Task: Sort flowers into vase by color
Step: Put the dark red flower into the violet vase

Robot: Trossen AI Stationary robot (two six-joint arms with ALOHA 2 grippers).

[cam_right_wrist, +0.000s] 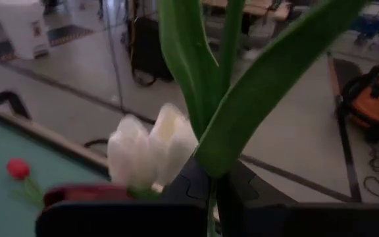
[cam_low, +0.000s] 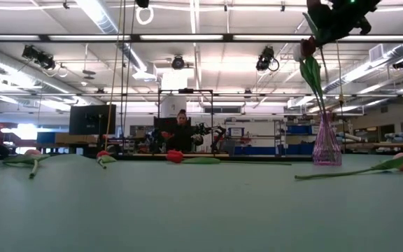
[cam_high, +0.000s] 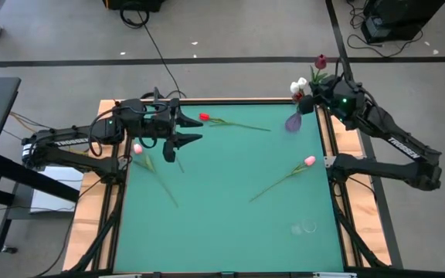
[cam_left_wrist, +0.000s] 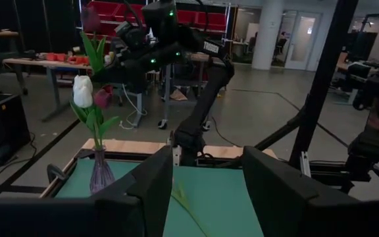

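Observation:
My right gripper (cam_high: 320, 94) hovers over the table's far right corner, shut on a dark red tulip (cam_high: 321, 60) whose head stands above it. Just below is a purple vase (cam_high: 293, 122) with two white tulips (cam_left_wrist: 82, 91) and a dark pink one (cam_left_wrist: 101, 99) standing in it. Lying flat on the green mat are a red tulip (cam_high: 204, 117) at the far middle, a pink tulip (cam_high: 309, 161) at the right and another pink tulip (cam_high: 137, 148) at the left. My left gripper (cam_high: 188, 130) is open and level at the far left, with nothing between its fingers. My right gripper pinches the dark red tulip's stem among its leaves (cam_right_wrist: 210, 172) between its two fingers, well below the head. The fingers lie across the stem, slanting slightly down. The tulip stands upright, head up. Whether its lower end reaches into the vase, I cannot tell.
A small clear glass (cam_high: 306, 227) stands near the mat's right front. Wooden borders (cam_high: 337, 139) frame the mat on both sides. A person (cam_low: 181, 129) sits in the room far behind the table.

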